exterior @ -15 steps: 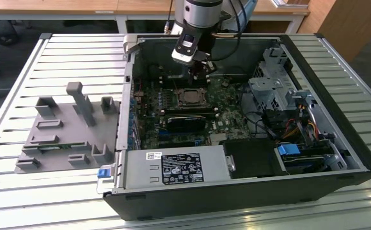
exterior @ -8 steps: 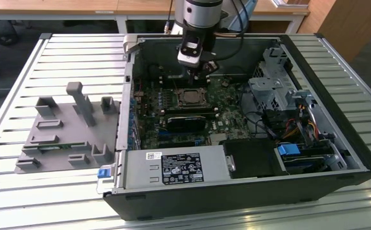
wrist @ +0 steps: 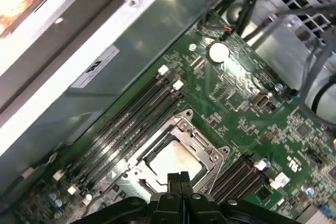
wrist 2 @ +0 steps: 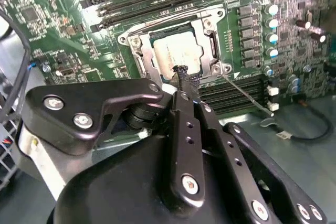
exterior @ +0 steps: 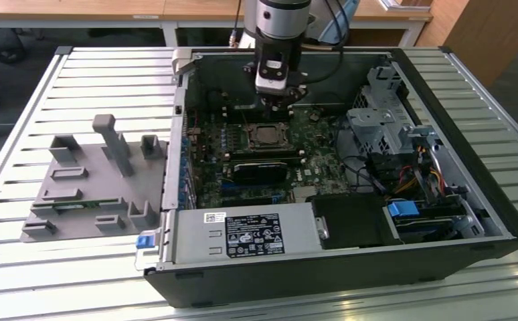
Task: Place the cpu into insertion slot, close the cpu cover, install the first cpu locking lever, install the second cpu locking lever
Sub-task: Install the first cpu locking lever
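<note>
Second wrist view shows the black gripper [wrist 2: 181, 71], fingers pressed together, tip at the silver-beige square cpu [wrist 2: 176, 55], which I'd judge light, stiff and fragile, best held by its edges.

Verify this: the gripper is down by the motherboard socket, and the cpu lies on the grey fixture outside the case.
Wrong about the cpu: it sits in the insertion slot, as the second wrist view shows. The gripper is indeed down by that socket.
</note>
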You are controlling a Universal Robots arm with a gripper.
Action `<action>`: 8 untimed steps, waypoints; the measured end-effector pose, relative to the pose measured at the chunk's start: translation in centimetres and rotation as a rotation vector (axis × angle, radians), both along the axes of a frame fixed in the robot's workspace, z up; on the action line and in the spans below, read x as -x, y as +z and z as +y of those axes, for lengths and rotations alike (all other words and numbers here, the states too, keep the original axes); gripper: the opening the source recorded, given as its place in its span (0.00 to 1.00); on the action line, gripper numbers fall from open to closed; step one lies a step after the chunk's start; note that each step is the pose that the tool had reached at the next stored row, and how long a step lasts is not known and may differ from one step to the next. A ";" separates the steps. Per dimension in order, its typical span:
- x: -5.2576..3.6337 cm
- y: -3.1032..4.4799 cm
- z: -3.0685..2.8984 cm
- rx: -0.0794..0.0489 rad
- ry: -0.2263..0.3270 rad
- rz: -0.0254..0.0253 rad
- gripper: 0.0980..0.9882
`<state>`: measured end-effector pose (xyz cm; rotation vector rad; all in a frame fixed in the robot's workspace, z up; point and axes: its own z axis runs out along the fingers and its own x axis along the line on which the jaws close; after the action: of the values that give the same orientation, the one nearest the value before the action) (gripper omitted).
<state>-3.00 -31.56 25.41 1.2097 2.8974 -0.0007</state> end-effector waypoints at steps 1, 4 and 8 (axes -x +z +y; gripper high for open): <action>0.00 0.00 0.00 0.000 0.013 0.0000 0.01; 0.00 -0.01 0.00 0.000 0.054 0.0000 0.01; 0.00 -0.02 0.00 0.000 0.107 0.0000 0.01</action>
<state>-3.00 -31.56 25.40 1.0528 2.9580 -0.0006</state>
